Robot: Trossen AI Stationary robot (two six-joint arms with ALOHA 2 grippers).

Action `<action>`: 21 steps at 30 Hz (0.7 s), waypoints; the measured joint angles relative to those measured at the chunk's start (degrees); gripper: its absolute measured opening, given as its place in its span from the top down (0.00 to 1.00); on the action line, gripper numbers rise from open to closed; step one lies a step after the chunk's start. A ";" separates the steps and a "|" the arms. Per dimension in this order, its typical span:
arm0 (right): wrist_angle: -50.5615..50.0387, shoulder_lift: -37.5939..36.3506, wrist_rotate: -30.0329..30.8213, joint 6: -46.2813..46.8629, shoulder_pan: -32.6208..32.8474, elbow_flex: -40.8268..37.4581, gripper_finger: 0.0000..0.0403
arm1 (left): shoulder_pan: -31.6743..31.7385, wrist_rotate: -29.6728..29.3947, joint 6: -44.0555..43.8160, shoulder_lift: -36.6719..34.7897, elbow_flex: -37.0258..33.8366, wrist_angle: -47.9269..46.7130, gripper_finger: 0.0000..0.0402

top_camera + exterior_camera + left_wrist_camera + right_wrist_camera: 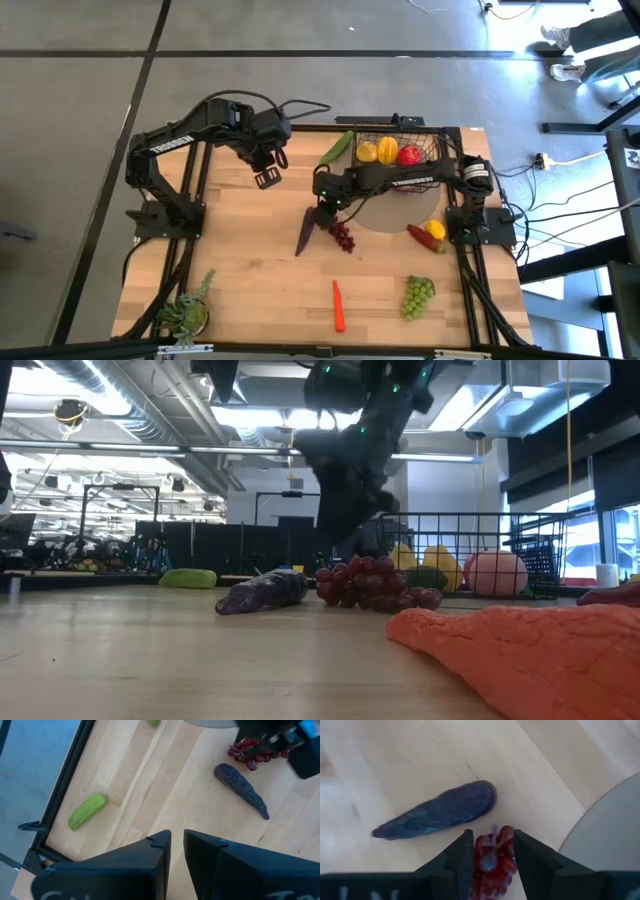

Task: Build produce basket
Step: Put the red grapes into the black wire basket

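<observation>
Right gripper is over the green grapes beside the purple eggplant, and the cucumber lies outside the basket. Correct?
Not quite. The right gripper is over the dark red grapes, as the right wrist view shows; the green grapes lie elsewhere. Eggplant, cucumber and basket are as stated.

A pale wooden counter (250, 280) with a black metal frame stands on a grey concrete floor (80, 100) crossed by dark seam lines. At the right of the high view, cables (570, 215) trail over the floor beside dark stands. In the low view the room stretches far back under an open ceiling with silver ducts (110, 400) at upper left and bright strip lights (265, 415); tall windows (600, 535) glow at the right edge.
</observation>
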 joint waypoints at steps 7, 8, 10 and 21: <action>0.58 2.87 -2.04 -0.67 -0.02 -0.09 0.67 | 0.00 0.19 0.00 0.00 0.00 0.02 0.90; 0.85 2.95 -2.03 -0.88 -0.04 -0.07 0.67 | 0.00 0.20 0.00 0.00 0.00 0.04 0.90; 1.07 3.13 -1.77 -1.93 -0.18 -0.07 0.68 | 0.00 0.22 0.00 0.00 0.00 0.04 0.90; 3.05 4.71 -1.37 -3.48 -0.61 -0.04 0.68 | 0.00 0.22 0.00 0.00 -0.02 0.00 0.90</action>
